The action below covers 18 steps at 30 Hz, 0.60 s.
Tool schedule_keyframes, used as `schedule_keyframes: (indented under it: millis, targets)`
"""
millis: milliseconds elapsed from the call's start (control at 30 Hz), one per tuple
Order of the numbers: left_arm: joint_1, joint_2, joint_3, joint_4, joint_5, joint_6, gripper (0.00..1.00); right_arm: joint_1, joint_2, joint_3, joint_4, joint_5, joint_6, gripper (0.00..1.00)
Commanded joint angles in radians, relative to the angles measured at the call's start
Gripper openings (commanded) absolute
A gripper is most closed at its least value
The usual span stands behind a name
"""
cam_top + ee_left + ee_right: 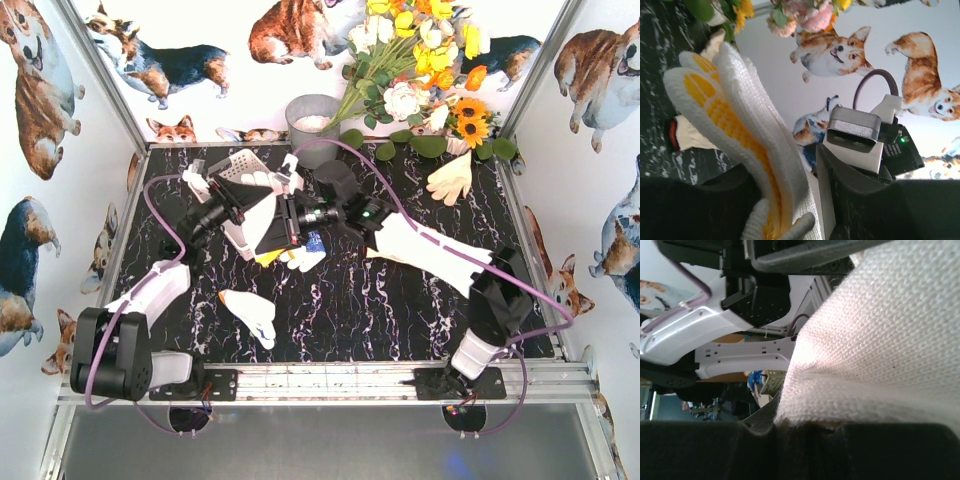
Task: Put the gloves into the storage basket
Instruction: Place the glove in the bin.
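Observation:
The white lattice storage basket (240, 172) stands tilted at the back left of the black table. My left gripper (232, 203) is above it, shut on a white knit glove with a yellow-orange palm (735, 115). My right gripper (292, 215) meets it from the right and is shut on a cream knit glove (875, 335) that fills its view. A white glove with yellow and blue (303, 256) lies under both grippers. A white-and-orange glove (250, 316) lies front left. A cream glove (451, 178) lies back right.
A grey metal bucket (312, 118) stands at the back edge, with a bunch of artificial flowers (420, 70) to its right. Corgi-print walls close in the table on three sides. Purple cables loop over both arms.

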<state>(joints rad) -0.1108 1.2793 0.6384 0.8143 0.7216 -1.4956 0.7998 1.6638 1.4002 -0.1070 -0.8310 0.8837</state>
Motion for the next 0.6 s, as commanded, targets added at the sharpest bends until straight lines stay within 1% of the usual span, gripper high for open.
schedule_keyframes:
  millis: [0,67,133,333,567]
  targets:
    - [0.046,0.025,0.068,-0.065,-0.016,0.127,0.10,0.008,0.073,0.117,-0.125,0.037,-0.090,0.00]
    - [0.056,0.046,0.094,-0.134,-0.030,0.189,0.04,-0.006,0.125,0.152,-0.142,0.043,-0.102,0.00]
    - [0.068,0.078,0.127,-0.173,-0.033,0.241,0.02,-0.019,0.178,0.193,-0.165,0.044,-0.124,0.00]
    - [0.096,0.182,0.233,-0.274,-0.069,0.398,0.00,-0.077,0.331,0.326,-0.217,0.031,-0.193,0.00]
    - [0.099,0.320,0.329,-0.285,-0.117,0.519,0.00,-0.141,0.518,0.521,-0.282,-0.004,-0.266,0.00]
